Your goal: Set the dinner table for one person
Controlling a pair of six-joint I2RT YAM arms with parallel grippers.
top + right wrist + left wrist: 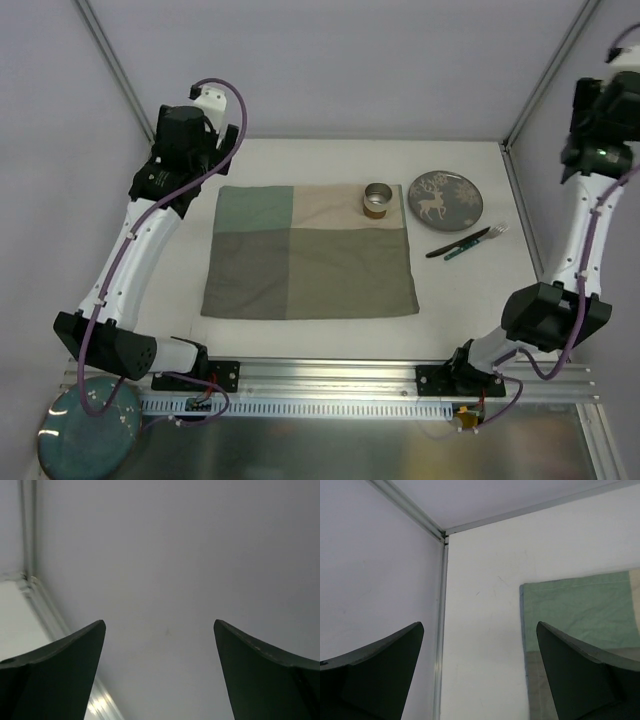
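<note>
Top view: the white table point(460, 300) fills the floor of a booth with pale grey walls point(330, 60) and thin aluminium bars point(115, 65) running up at the far corners. A green-and-beige mat point(310, 255) lies flat in the middle of the table. A cup point(377, 199) stands on the mat's far right patch. A deer plate point(445, 199) sits on bare table just right of the mat. A fork point(478, 241) and knife point(455, 243) lie slanted side by side, nearer than the deer plate. A rail point(330, 385) edges the near side, and a teal plate point(70, 445) lies beyond it at the near left.

Left wrist: the left gripper point(479, 625) is spread wide with nothing between its fingers. It is above the table's bare far left corner, and the mat's corner shows at right.

Right wrist: the right gripper point(160, 622) is spread wide and empty, facing a grey wall, with a bar at the far left.
</note>
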